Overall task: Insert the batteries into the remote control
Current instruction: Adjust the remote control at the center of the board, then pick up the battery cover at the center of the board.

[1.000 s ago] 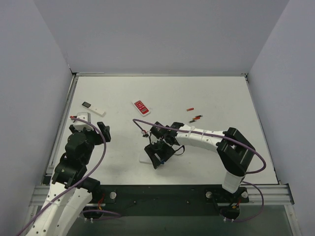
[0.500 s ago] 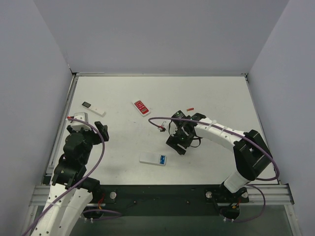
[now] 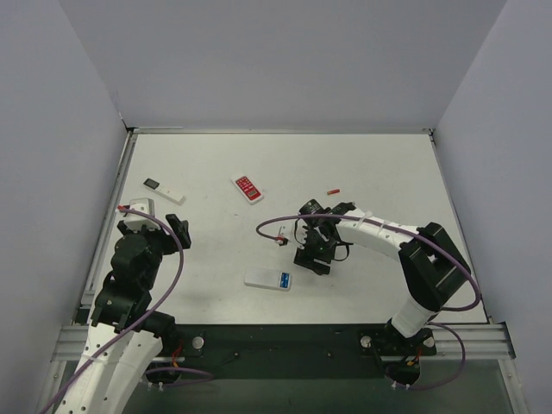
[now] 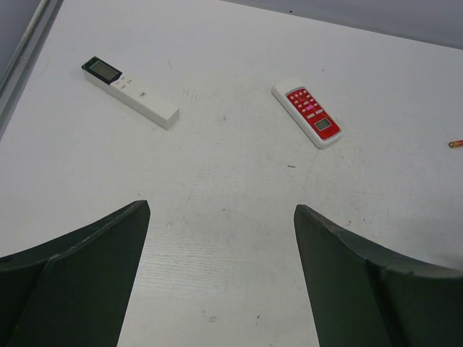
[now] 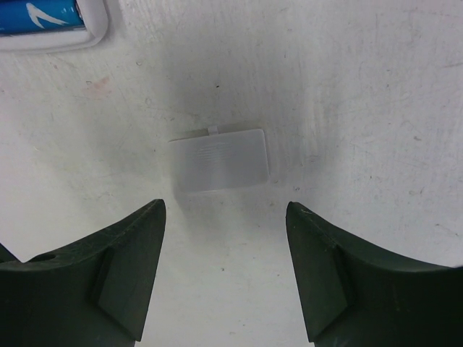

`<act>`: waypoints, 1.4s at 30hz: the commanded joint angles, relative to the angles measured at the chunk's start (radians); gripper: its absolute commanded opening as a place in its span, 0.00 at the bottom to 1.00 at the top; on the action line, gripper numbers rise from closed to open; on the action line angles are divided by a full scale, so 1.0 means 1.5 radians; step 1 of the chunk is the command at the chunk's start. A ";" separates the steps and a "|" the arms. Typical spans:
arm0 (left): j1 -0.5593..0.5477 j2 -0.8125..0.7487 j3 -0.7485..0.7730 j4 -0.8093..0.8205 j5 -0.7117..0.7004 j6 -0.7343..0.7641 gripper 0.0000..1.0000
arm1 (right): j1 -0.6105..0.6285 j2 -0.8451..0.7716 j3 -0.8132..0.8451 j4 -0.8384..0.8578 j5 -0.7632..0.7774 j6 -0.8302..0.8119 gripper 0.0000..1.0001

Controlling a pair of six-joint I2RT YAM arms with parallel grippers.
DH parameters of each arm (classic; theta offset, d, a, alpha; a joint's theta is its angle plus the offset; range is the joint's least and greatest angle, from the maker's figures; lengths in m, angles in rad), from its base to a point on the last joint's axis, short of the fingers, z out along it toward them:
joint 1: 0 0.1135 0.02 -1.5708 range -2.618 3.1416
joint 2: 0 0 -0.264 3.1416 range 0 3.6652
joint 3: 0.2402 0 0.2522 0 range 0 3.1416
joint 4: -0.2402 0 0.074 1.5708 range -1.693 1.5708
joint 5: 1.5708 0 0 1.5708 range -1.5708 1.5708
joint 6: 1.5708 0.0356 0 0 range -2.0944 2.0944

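The remote control (image 3: pixel 263 279) lies back up near the front middle of the table, its battery bay open with blue batteries (image 3: pixel 283 279) inside. Its corner (image 5: pixel 90 36) and a blue battery (image 5: pixel 40 16) show at the top left of the right wrist view. A small white battery cover (image 5: pixel 220 160) lies flat on the table just ahead of my right gripper (image 5: pixel 224 213), which is open and empty. In the top view my right gripper (image 3: pixel 311 256) hovers just right of the remote. My left gripper (image 3: pixel 157 227) is open and empty at the left; its jaws also show in the left wrist view (image 4: pixel 221 210).
A slim white stick remote (image 4: pixel 130 90) and a red-faced remote (image 4: pixel 307 112) lie at the back left; they also show in the top view (image 3: pixel 164 190) (image 3: pixel 247 188). A red cell (image 3: pixel 332 191) lies behind the right arm. Grey walls enclose the table.
My right gripper has left the remote and moved right, uncovering it with blue cells in its bay, then settled low beside it. The left arm has barely moved.
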 commanded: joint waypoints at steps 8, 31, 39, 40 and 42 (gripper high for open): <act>0.004 -0.006 0.003 0.033 0.001 0.007 0.91 | 0.005 0.051 0.012 0.001 0.022 -0.049 0.62; 0.004 0.003 0.001 0.035 0.009 0.007 0.91 | 0.032 0.085 0.025 0.003 0.003 -0.054 0.55; 0.005 0.008 0.000 0.035 0.013 0.007 0.91 | 0.043 0.089 0.029 -0.004 -0.004 -0.051 0.49; 0.005 0.010 0.001 0.036 0.014 0.008 0.91 | 0.043 0.088 0.029 -0.007 -0.002 -0.050 0.45; 0.006 0.009 0.001 0.035 0.014 0.008 0.91 | 0.044 0.082 0.030 -0.015 -0.002 -0.046 0.42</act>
